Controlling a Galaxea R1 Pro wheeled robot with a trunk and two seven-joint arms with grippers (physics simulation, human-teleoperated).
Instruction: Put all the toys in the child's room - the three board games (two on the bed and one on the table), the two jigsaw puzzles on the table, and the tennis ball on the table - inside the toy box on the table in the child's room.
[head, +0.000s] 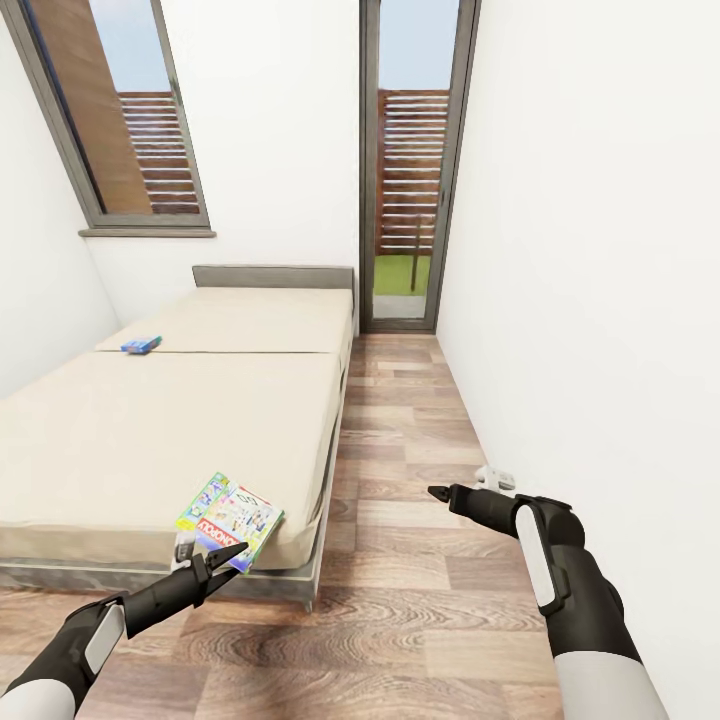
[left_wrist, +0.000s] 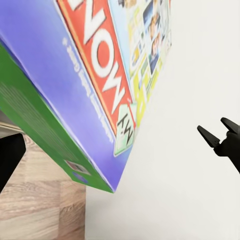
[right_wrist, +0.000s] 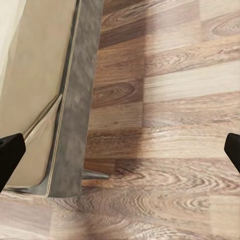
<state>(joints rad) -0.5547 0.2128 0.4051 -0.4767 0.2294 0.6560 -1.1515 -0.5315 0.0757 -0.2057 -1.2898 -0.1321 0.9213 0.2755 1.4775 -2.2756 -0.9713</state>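
The child's room (head: 300, 150) is narrow, with white walls, tall dark-framed windows and a brown-grey wood-plank floor (head: 400, 620) whose grain swirls across wide boards. The bed (head: 150, 440) runs along the left side: a long, low block under a plain cream-beige cover, ending in a low grey headboard (head: 272, 276). The right wrist view adds the grey bed frame (right_wrist: 75, 125) and a small metal foot beneath it.

Two board games lie on the cover. The Monopoly box (head: 230, 518) sits at the near corner, flat and thin, green-edged with a red banner, its corner overhanging the mattress edge. The blue box (head: 141, 345) lies well apart, up towards the headboard near the far side.

In the head view the left gripper (head: 228, 555) points at the Monopoly box's near edge, its dark tips wide apart; whether they touch the box cannot be told. The left wrist view shows that box (left_wrist: 100, 75) very close: glossy lid, white letters on red, blue side band, green lower edge. The right gripper (head: 437, 492) hangs over the floor holding nothing; its fingers (right_wrist: 11, 157) stand wide apart at that view's edges.
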